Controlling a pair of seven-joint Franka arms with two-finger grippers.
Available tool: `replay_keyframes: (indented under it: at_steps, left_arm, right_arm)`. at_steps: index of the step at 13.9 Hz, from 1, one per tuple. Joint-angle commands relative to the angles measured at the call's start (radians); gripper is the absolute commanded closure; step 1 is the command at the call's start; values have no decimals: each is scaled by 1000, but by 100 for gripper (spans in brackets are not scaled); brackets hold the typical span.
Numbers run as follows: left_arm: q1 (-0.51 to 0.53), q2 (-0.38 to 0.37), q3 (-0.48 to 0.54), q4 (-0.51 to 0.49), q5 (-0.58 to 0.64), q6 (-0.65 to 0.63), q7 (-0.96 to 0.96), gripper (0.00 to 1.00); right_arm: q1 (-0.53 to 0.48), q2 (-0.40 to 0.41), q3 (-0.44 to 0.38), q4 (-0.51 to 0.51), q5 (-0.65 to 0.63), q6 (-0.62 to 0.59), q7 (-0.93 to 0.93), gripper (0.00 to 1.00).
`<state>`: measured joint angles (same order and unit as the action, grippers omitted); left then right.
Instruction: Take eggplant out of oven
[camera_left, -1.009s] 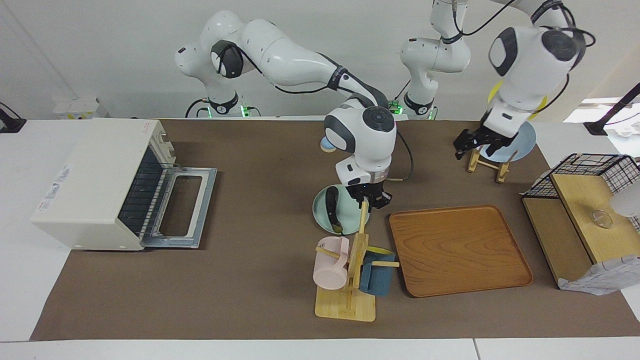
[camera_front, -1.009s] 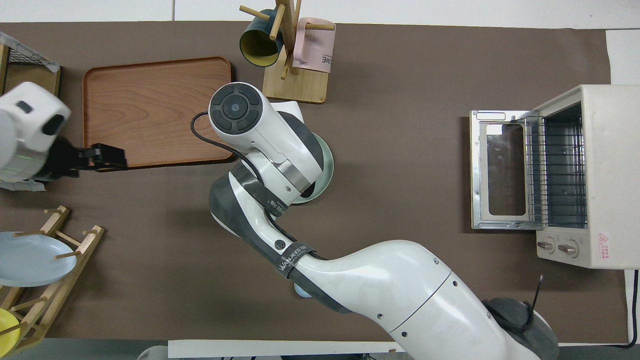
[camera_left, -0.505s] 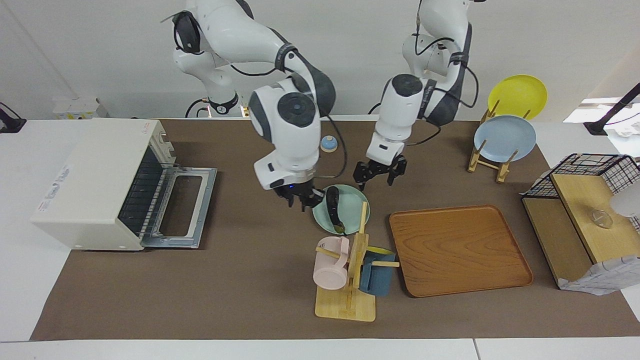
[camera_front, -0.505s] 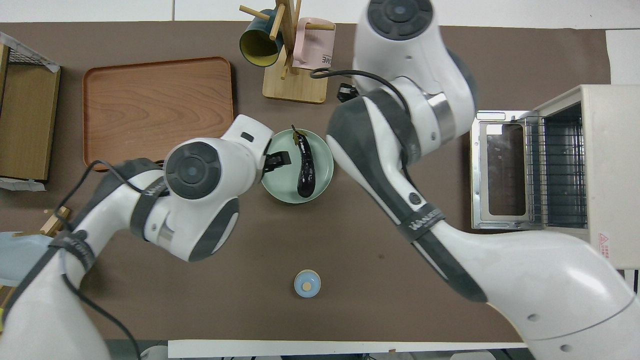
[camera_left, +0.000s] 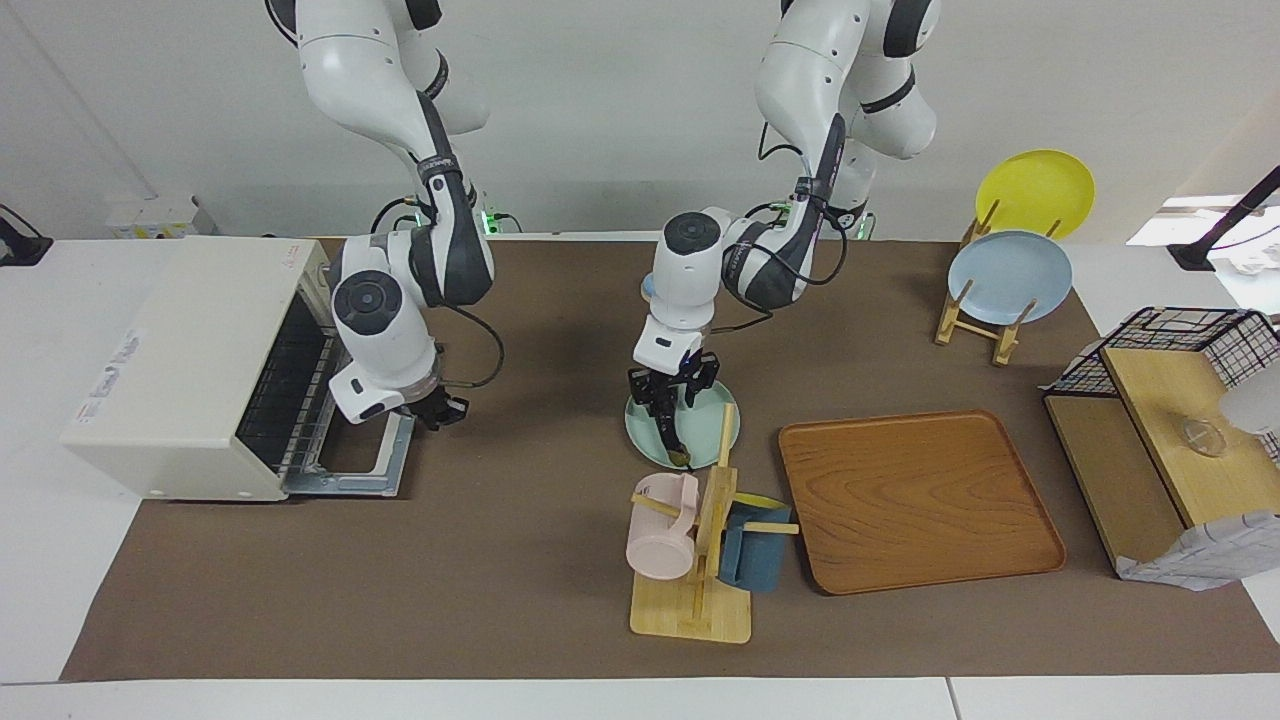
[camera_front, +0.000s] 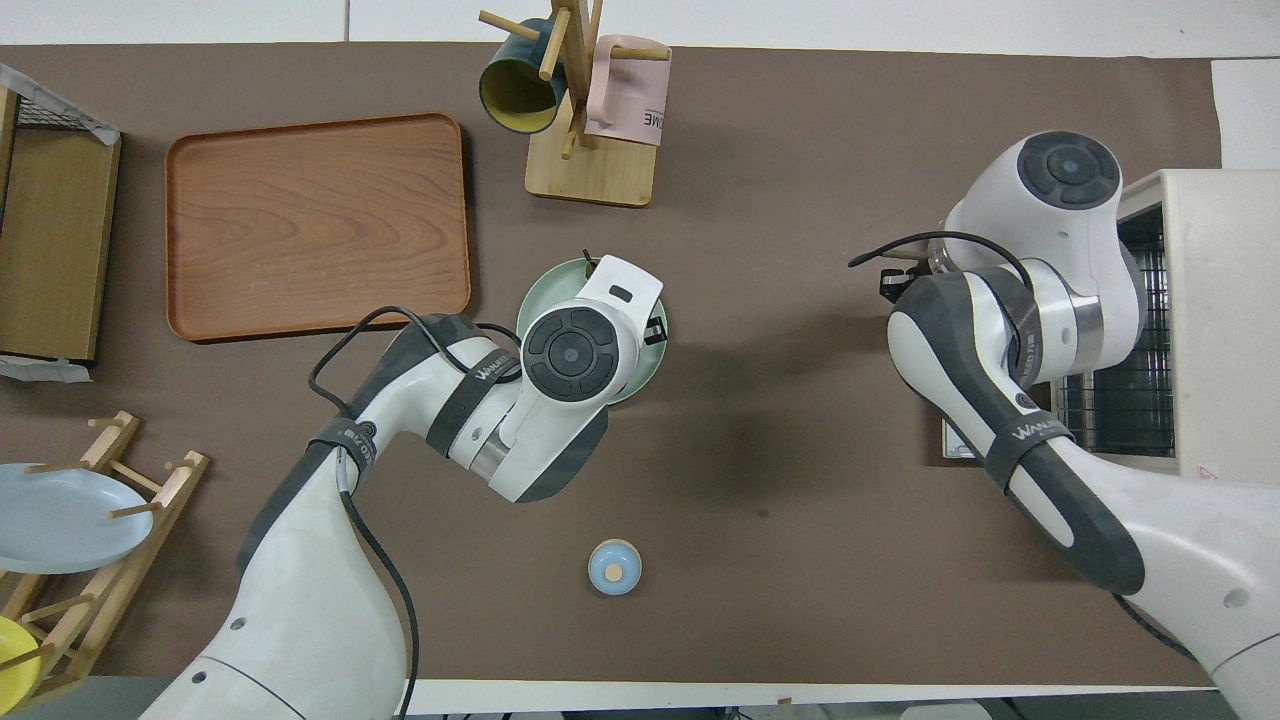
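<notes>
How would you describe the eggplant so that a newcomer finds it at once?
Start at the wooden mug rack holding the pink mug and the blue mug. Just nearer to the robots lies a mint-green plate, with the left gripper right over it. The eggplant lies on that plate: a slender dark purple-black vegetable, the only dark thing on it.

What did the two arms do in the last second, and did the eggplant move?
The right gripper swung away from the mint-green plate to the oven, and now hangs over its open door. The left gripper came across from the plate rack and lowered over the eggplant. The eggplant stayed on the plate; the oven door stayed open.
</notes>
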<state>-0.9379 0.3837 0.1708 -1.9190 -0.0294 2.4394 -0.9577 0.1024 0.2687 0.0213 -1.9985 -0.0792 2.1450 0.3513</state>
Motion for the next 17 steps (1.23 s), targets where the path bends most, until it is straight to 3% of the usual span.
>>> replay_keyframes:
  at_steps: [1,3,5,8,10,11,12,13,14,15,16,17]
  left_arm:
    - [-15,-9,18,11,-30,-31,-27,100]
    - [-1,-29,30,18,-27,-86,-24,100]
    - [94,-101,42,17,-15,-166,64,100]
    - [337,-120,42,28,-20,-214,420,100]
    - [451,-105,41,29,-24,-168,660,100]
    - [482,-73,42,40,-30,-123,745,100]
    - [517,-45,42,54,-29,-77,760,100]
    - [542,-11,41,72,-27,-57,769,99]
    - [544,-5,42,75,-27,-53,793,84]
    - [536,-5,42,72,-27,-48,806,35]
    - [525,-6,45,68,-27,-59,806,1]
    - [531,-15,45,70,-27,-68,806,0]
  right_arm:
    - [-13,-23,15,-92,-17,100,-6,97]
    - [-15,-20,14,-79,-101,81,-53,100]
    - [-23,-13,15,7,-233,-47,-63,100]
    - [-23,-37,15,124,-266,-261,-185,100]
    - [-80,-124,14,141,-260,-338,-276,99]
    - [-122,-169,15,139,-248,-367,-311,93]
    - [-154,-208,17,144,-216,-401,-340,79]
    - [-168,-268,14,150,-139,-428,-362,44]
    - [-176,-329,11,152,-75,-439,-376,0]
    - [-193,-373,3,153,-38,-448,-388,0]
    - [-194,-387,0,173,-1,-451,-394,0]
    - [-194,-385,0,203,7,-456,-397,0]
